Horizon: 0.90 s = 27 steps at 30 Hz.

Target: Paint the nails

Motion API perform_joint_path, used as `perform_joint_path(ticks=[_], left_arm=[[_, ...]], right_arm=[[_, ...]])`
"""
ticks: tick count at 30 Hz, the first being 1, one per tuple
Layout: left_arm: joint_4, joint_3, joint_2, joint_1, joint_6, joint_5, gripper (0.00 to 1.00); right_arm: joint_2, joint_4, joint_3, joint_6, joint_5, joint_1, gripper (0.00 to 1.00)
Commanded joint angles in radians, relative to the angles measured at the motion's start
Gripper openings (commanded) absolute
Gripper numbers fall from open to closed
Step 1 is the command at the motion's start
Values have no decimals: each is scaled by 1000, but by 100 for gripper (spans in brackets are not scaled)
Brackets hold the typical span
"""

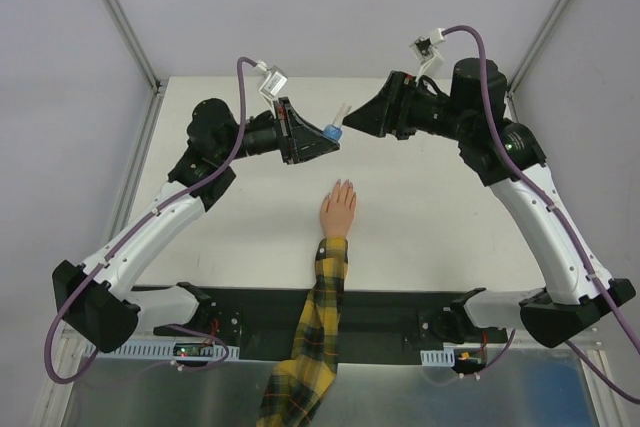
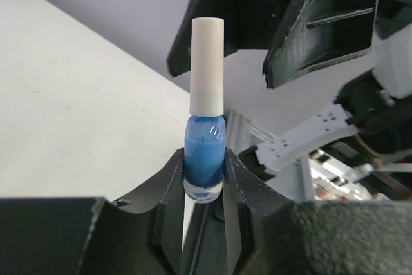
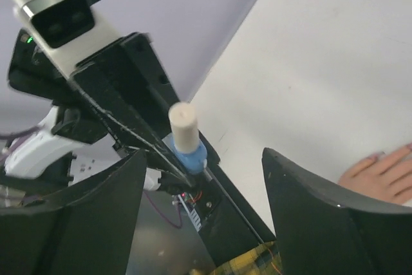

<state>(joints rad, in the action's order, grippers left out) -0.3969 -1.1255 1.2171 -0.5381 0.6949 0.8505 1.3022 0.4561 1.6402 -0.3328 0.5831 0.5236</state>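
The left gripper (image 2: 203, 181) pinches the blue bottle (image 2: 205, 149) above the bench (image 1: 450, 217); the right gripper (image 1: 352, 125), spread, faces its white cap (image 2: 207, 62). Centre the jaws on the cap, close firmly, twist along its axis. The nails (image 1: 343, 185) lie below, on the peach hand (image 1: 338, 215).

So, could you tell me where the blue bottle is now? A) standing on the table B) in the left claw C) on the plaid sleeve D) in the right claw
B: the left claw is shut on the blue bottle, while the right claw is open.
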Motion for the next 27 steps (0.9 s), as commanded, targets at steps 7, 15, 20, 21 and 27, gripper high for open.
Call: perform_joint_path(ticks=[7, 15, 20, 21, 27], left_arm=[[204, -91, -73, -74, -319, -372, 0], [253, -141, -33, -140, -391, -476, 0], [262, -165, -16, -148, -410, -492, 0], [262, -168, -14, -149, -408, -490, 0], [263, -178, -4, -149, -377, -443, 0]], right_arm=[[47, 197, 176, -103, -419, 114, 77], [138, 262, 309, -89, -526, 171, 61], [152, 256, 310, -83, -526, 185, 46], [154, 256, 310, -81, -526, 185, 43], [143, 213, 280, -58, -485, 185, 22]])
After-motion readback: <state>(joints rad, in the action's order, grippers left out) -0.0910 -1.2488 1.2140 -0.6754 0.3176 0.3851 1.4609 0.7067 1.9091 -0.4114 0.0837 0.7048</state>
